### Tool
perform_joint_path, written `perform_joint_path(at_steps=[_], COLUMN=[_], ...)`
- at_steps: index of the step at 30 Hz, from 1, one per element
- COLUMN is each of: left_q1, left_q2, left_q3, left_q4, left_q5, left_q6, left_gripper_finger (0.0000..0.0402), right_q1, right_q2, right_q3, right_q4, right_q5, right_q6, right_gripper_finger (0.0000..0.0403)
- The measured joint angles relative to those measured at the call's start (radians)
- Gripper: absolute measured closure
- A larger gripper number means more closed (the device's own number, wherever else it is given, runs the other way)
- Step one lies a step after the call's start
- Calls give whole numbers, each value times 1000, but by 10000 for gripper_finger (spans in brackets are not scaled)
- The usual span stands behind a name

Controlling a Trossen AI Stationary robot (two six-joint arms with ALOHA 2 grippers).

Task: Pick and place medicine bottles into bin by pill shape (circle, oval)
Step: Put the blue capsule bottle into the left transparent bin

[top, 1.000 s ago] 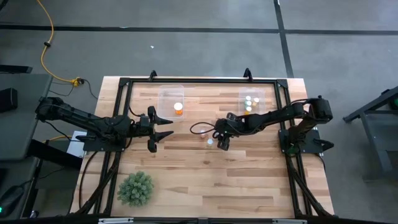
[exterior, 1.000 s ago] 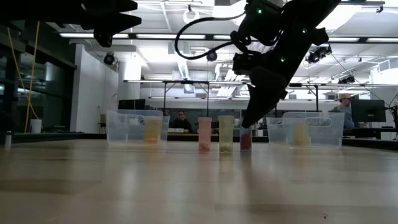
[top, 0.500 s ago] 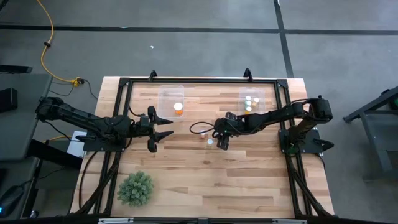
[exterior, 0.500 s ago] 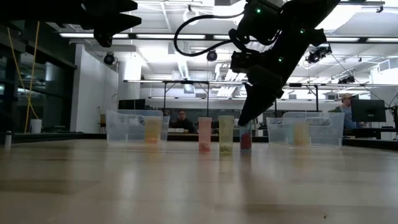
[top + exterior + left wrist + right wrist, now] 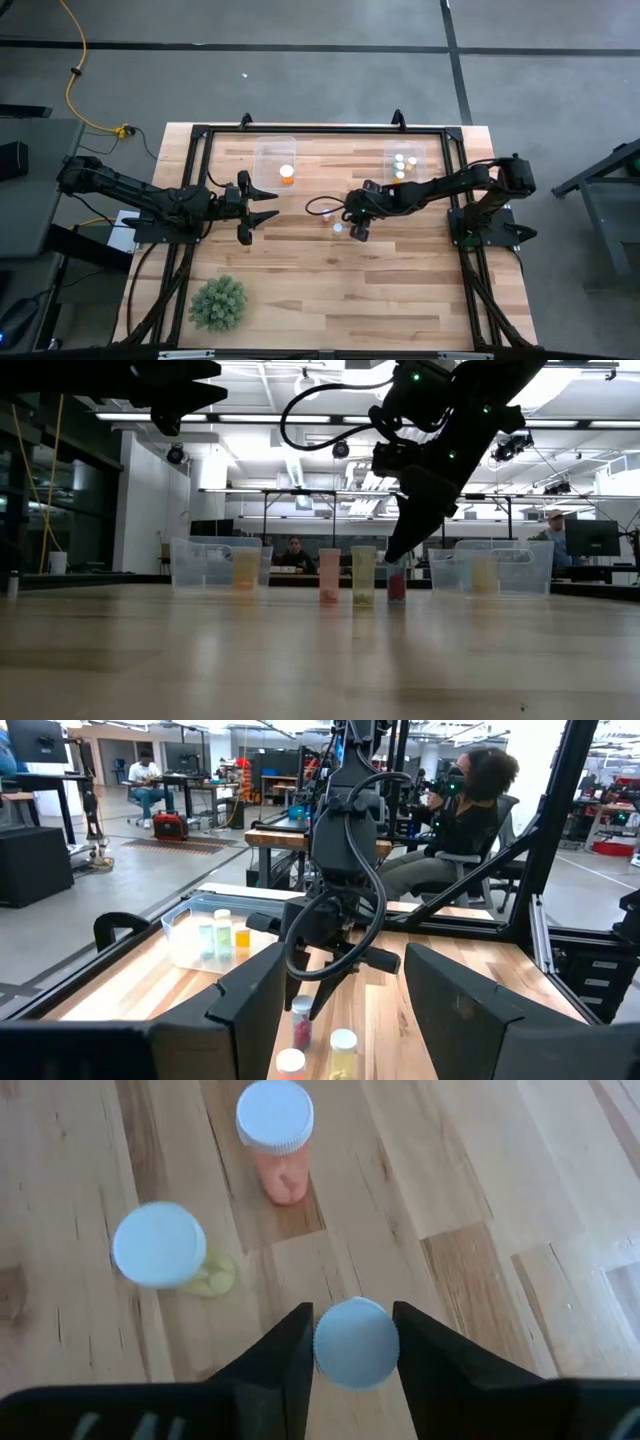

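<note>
Three small white-capped bottles stand upright on the table's middle: a pinkish one [image 5: 277,1150], a pale greenish one [image 5: 165,1255] and a reddish one [image 5: 396,586]. In the low view the pinkish one [image 5: 329,576] and the greenish one [image 5: 363,576] stand to the reddish one's left. My right gripper [image 5: 355,1350] comes down over the reddish bottle and is shut on its cap. My left gripper [image 5: 262,208] hovers open and empty to the left of the bottles, above the table. My right gripper pinches the reddish bottle's white cap [image 5: 356,1342] between its two fingers, one on each side. The fingers [image 5: 290,1355] come from above, slanting down. The bottle stands upright with its base on the table [image 5: 396,600].
A clear bin [image 5: 275,160] at the far left holds one orange bottle [image 5: 287,176]. A second clear bin [image 5: 412,160] at the far right holds several bottles. A green spiky plant [image 5: 218,303] stands at the near left. A black frame edges the table. People sit in the room beyond.
My right gripper has closed on the reddish bottle, which stays standing on the table.
</note>
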Motion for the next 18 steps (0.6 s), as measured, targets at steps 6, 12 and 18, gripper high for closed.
perform_joint_path(at_steps=[6, 12, 18], left_q1=[0, 0, 0], left_q2=[0, 0, 0], left_q3=[0, 0, 0], left_q4=[0, -1, -8], left_q5=[0, 0, 0], left_q6=[0, -1, 0], left_gripper_finger=[206, 206, 206], right_q1=[12, 42, 49], right_q2=[-37, -48, -84], right_q3=[0, 0, 1], right_q4=[-29, 48, 51], right_q5=[-16, 18, 64], right_q6=[-45, -137, -154], right_gripper_finger=[293, 294, 295])
